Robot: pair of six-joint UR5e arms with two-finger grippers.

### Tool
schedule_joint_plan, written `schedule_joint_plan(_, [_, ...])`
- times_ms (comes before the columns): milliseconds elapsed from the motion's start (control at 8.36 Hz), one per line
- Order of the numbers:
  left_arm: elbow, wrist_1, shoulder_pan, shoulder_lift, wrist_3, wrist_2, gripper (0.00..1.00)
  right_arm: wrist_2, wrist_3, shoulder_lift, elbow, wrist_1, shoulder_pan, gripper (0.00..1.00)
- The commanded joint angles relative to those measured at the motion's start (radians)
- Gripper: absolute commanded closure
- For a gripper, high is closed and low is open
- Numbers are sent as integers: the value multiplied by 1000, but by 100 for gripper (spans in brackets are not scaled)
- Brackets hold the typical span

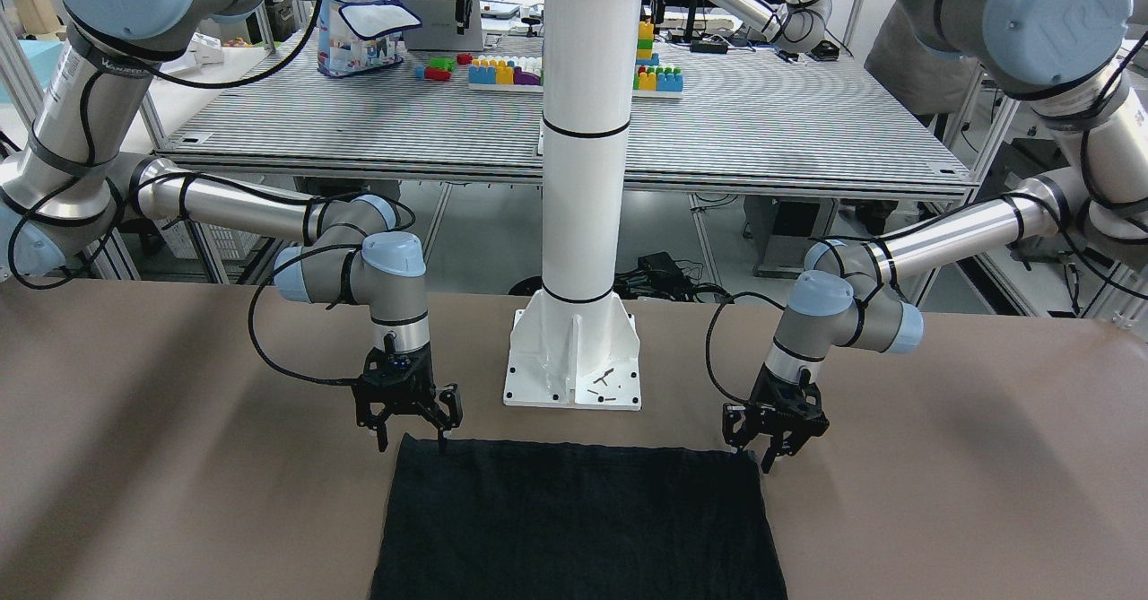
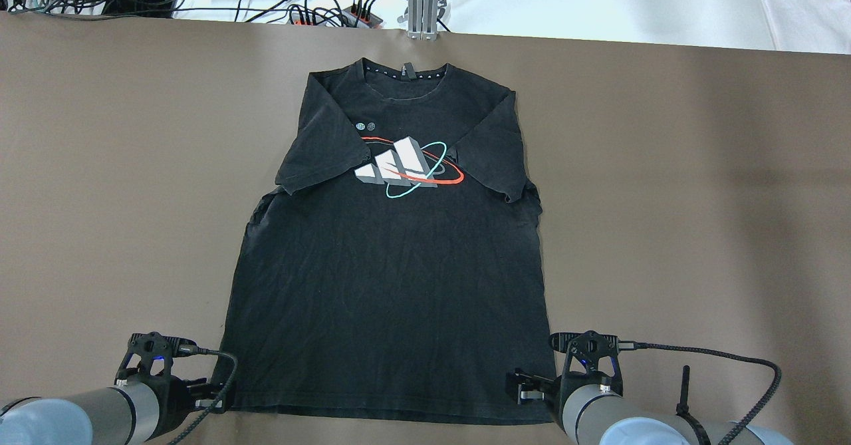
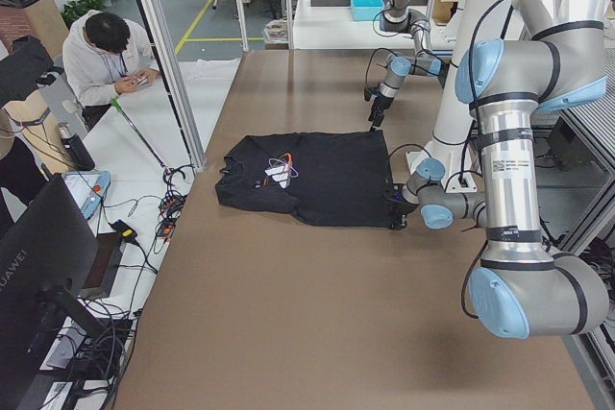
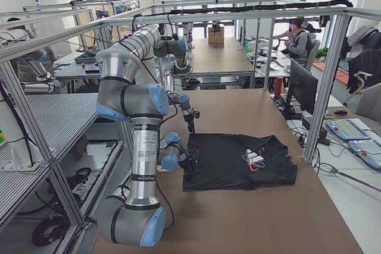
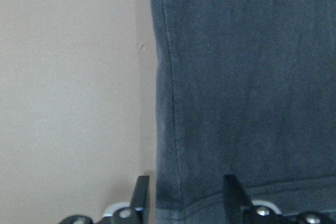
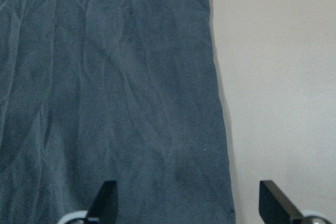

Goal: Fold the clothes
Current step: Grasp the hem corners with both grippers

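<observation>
Hem corners of black shirt [image 2: 392, 285] are laid flat on counter [image 2: 665, 199], at both tools.
Each corner is straddled: left tool [image 5: 184, 187] is spread narrowly, right tool [image 6: 189, 192] wide.

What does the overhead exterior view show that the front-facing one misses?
Overhead only: the whole black T-shirt, with collar, folded-in sleeves and printed logo. Front-facing only: the white pole base and coloured blocks on the rear table. Both: the left gripper and right gripper at the hem corners.
</observation>
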Motion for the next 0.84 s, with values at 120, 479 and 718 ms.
schedule_joint_plan(120, [1, 0, 2, 1, 2, 0, 95, 2, 0, -1, 0, 1, 0, 5])
schedule_joint_plan(479, [-1, 0, 2, 8, 3, 0, 100, 5, 0, -7, -3, -1, 0, 5])
schedule_joint_plan(718, [-1, 0, 2, 8, 2, 0, 100, -1, 2, -44, -6, 1, -20, 8])
